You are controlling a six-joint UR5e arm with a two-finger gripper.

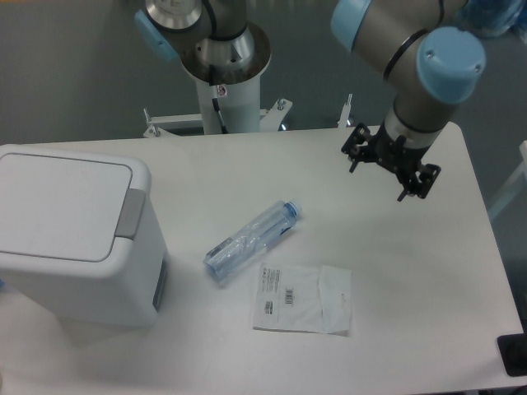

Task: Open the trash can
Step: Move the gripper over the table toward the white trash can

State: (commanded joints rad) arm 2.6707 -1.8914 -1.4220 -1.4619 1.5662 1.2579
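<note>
Camera view: trash can (70, 239) sits at the left edge of the table (412, 313), lid (58, 206) flat and shut. Grey push tab (132, 216) runs along the lid's right edge, a narrow strip with its long axis going roughly near-to-far on the table.

Claw (390, 170) hangs over the far right part of the table, well apart from the can. Fingers are spread with a clear gap and nothing between them, pointing down toward the tabletop.

Key relation: the tab lies to the left of the claw in frame and somewhat nearer the camera, about half the table width away. It faces the claw's side of the can, so my read is the approach is a plain sideways traverse with no need to reach over the lid. Only one arm is working, so no choice there.

In between, roughly on that line: a clear plastic bottle (251, 239) lying on its side, cap toward the claw, and a flat white packet (303, 299) just beside it on the near side. Both lie low on the table. Likely no obstacle if the claw travels at tab height, since the tab is up on top of the can. I'd guess a downward press on the tab releases the lid. Nothing of the task is done yet.
</note>
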